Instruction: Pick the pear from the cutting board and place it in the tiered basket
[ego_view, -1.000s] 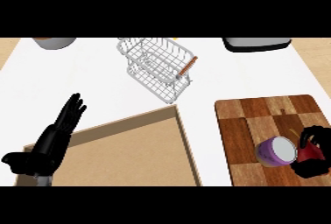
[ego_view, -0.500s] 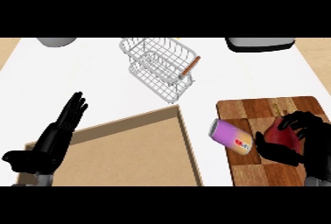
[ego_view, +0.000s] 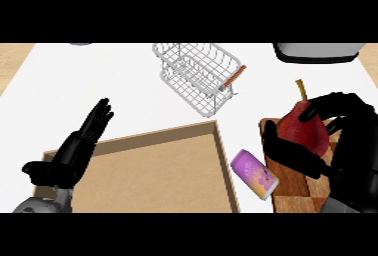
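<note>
Though it is partly hidden, the right hand (ego_view: 351, 134) clasps the pear (ego_view: 304, 129) — apparently lifted.

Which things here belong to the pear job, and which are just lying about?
Job: dark red pear, held in the right robot hand; wooden cutting board; white wire tiered basket.
Lying about: purple can on its side; shallow brown tray; grey object at the far edge; left robot hand, resting open.
</note>
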